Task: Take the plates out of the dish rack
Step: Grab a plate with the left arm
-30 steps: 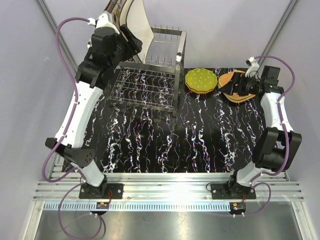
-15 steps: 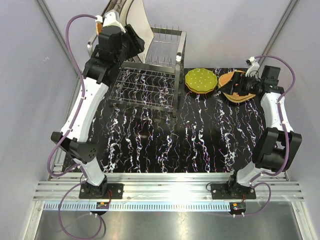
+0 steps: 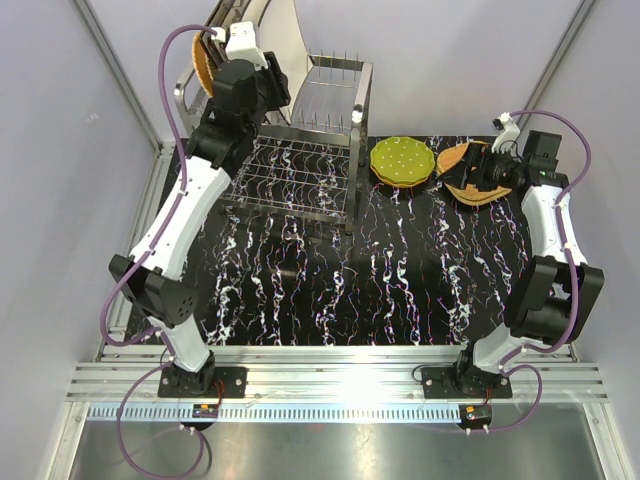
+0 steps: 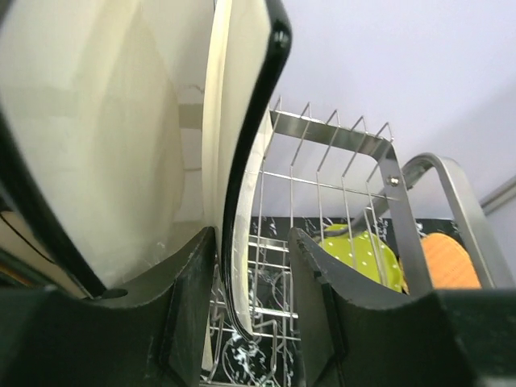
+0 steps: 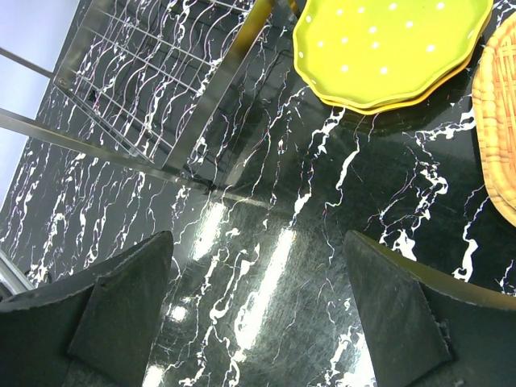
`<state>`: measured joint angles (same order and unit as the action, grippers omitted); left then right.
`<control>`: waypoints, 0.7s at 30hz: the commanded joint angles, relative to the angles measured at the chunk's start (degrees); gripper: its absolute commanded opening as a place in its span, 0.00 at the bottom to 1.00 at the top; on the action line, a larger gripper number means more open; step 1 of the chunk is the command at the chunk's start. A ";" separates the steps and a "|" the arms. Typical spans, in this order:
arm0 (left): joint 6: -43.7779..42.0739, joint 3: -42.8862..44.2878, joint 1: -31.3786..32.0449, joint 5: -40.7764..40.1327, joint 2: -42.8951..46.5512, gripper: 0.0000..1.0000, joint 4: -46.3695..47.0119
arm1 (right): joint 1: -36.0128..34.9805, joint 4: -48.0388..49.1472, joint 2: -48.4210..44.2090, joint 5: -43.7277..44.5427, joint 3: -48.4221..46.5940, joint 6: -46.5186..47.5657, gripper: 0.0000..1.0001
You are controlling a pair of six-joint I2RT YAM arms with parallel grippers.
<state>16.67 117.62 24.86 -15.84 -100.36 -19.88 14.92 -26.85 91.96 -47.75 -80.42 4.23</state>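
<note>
The steel dish rack stands at the back of the table. Two square cream plates and an orange wicker plate stand upright in its top tier. My left gripper is up at the rack's top. In the left wrist view it is open, with the dark-rimmed edge of a cream plate between the jaws, close to the left finger. Two stacked green dotted plates and a wicker plate lie on the table. My right gripper hovers open and empty over that wicker plate.
The table is black marble-patterned. In the right wrist view the open gripper looks down on bare table, with the green plates, the wicker plate and the rack's lower shelf. Frame posts and grey walls close in the sides.
My left arm has swung right along the rack's top, bringing its gripper onto the cream plate's edge and uncovering the wicker plate in the rack. The right arm has not moved.
</note>
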 commanded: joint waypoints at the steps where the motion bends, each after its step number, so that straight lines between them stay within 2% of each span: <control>1: -4.27 -1.43 -1.66 -6.22 -2.03 0.44 10.02 | -0.06 1.80 -2.40 -2.00 -1.14 -0.54 0.94; 7: -7.08 -4.68 -1.57 -8.24 -2.83 0.44 14.77 | -0.06 2.15 -2.23 -2.09 -1.58 -1.06 0.94; 18: -7.09 -5.47 -2.45 -7.28 -4.50 0.45 15.48 | -0.06 2.33 -1.96 -2.09 -1.58 -1.68 0.94; 21: -7.44 -6.44 -2.54 -7.02 -4.32 0.42 16.01 | -0.06 2.50 -2.05 -2.00 -1.49 -1.77 0.94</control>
<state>11.33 113.38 25.32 -20.47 -101.34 -5.80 14.92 -26.79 91.96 -47.77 -80.42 2.76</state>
